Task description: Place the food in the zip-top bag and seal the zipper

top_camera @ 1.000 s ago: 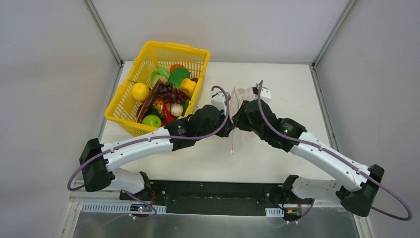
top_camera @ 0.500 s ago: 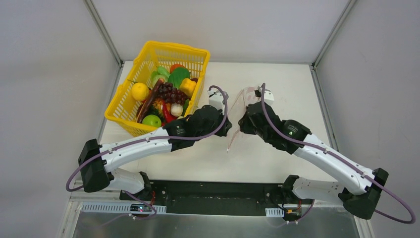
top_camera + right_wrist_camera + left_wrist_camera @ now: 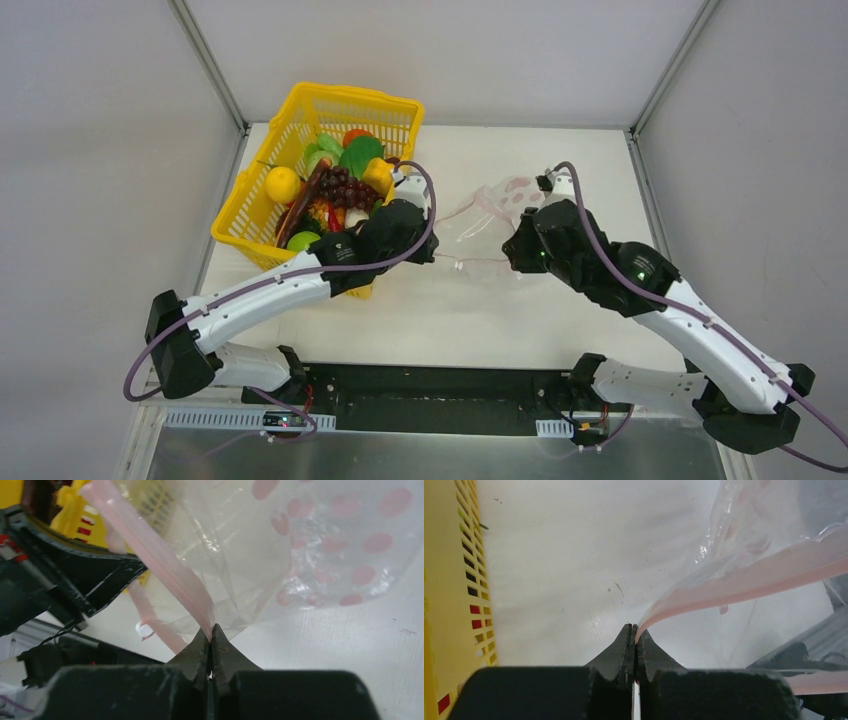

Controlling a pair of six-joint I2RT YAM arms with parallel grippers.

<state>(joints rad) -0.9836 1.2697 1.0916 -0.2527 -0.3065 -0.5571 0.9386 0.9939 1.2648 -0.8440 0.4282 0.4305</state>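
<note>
Both arms have drawn apart since a second ago, the left swinging toward the yellow basket (image 3: 300,110) and the right toward the table's (image 3: 590,170) right side; the zip-top bag (image 3: 487,222), then a narrow fold between them, is now stretched wide.

From the top, the bag hangs above the table's middle between the left gripper (image 3: 433,256) and the right gripper (image 3: 512,258), each at one side of its mouth; the food (image 3: 340,185) lies heaped in the basket at the far left, just beside the left arm.

At the left wrist, the black fingers (image 3: 621,647) are pressed together with no gap, clenched on one side of the pink zipper (image 3: 734,582); the strip runs up and to the right from the tips, the clear film rises behind it, and the basket wall fills the left edge.

At the right wrist, the fingertips (image 3: 222,647) are likewise clamped tight on the zipper strip, which climbs to the upper left; a second strip curves away below it, so the mouth stands parted; the pink-dotted film billows to the right above the white table.
</note>
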